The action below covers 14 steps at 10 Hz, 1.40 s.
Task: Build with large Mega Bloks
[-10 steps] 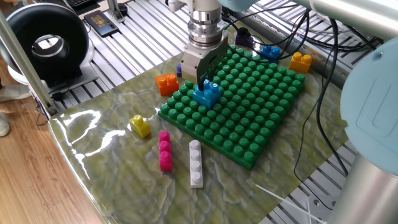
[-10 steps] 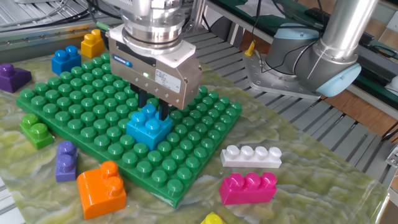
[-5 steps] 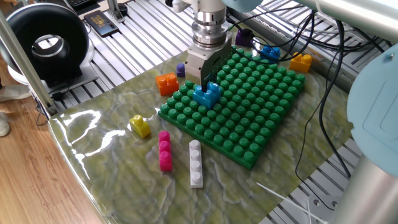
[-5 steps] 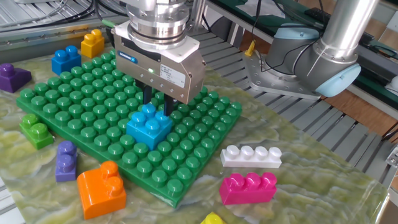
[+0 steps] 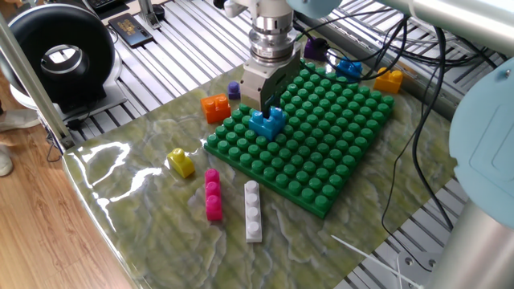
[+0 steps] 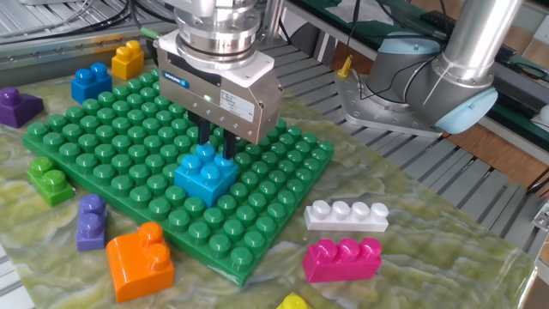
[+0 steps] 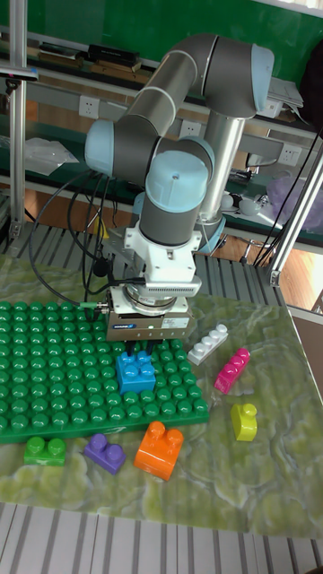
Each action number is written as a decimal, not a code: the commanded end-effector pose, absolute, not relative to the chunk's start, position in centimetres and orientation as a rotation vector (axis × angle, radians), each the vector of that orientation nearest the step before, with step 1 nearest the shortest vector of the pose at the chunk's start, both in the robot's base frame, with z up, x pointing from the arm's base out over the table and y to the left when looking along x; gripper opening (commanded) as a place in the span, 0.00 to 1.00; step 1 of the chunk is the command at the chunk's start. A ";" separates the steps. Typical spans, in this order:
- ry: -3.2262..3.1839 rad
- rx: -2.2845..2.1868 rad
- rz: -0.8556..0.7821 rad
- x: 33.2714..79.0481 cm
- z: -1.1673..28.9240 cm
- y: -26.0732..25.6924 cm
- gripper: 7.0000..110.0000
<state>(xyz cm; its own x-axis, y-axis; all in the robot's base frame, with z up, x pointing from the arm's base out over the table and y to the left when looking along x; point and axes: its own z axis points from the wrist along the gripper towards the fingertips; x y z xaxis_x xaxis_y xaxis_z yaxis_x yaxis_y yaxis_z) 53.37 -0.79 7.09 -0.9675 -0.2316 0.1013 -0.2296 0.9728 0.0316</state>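
A lab bench of slotted aluminium rails carries a counter (image 5: 136,233) covered with a glossy marbled olive sheet, and on it lies a big green studded plastic baseplate (image 6: 103,146).

The arm's two-finger hand (image 6: 216,148) hangs just above a light blue plastic brick (image 6: 206,174) seated off-centre on the baseplate. Its fingers straddle the brick's studs; whether they press on it or stand slightly clear cannot be told.

Judged from this, the main risk is that the brick is only half seated: if the fingers drag on a stud as the hand rises, they could lift or tilt the brick off the studs. A sideways move made too low could also knock it or shift the baseplate on the slick sheet.

In the tall fixed view, counted around the baseplate:
- At 6 o'clock: one small green brick (image 7: 44,450), one purple brick (image 7: 106,453) and one chunky orange brick (image 7: 160,449).
- At 3 to 4 o'clock: one long white four-stud brick (image 7: 208,344), one long pink brick (image 7: 232,369) and one small yellow brick (image 7: 244,420).

In the other fixed view, at the far edge: one dark blue brick (image 6: 91,82), one yellow-orange brick (image 6: 128,60) and a second purple brick (image 6: 17,106).

That makes ten bricks in all, with only one placed.
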 end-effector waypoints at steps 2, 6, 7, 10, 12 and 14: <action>-3.023 0.341 -0.046 53.5 7.1 -0.6 0.15; -3.024 0.346 -0.044 53.4 6.7 -0.7 0.15; -3.025 0.348 -0.044 53.4 6.6 -0.7 0.15; -3.025 0.351 -0.044 53.5 6.3 -0.8 0.15; -3.026 0.353 -0.046 53.6 6.2 -0.7 0.15; -3.026 0.353 -0.046 53.6 6.2 -0.7 0.15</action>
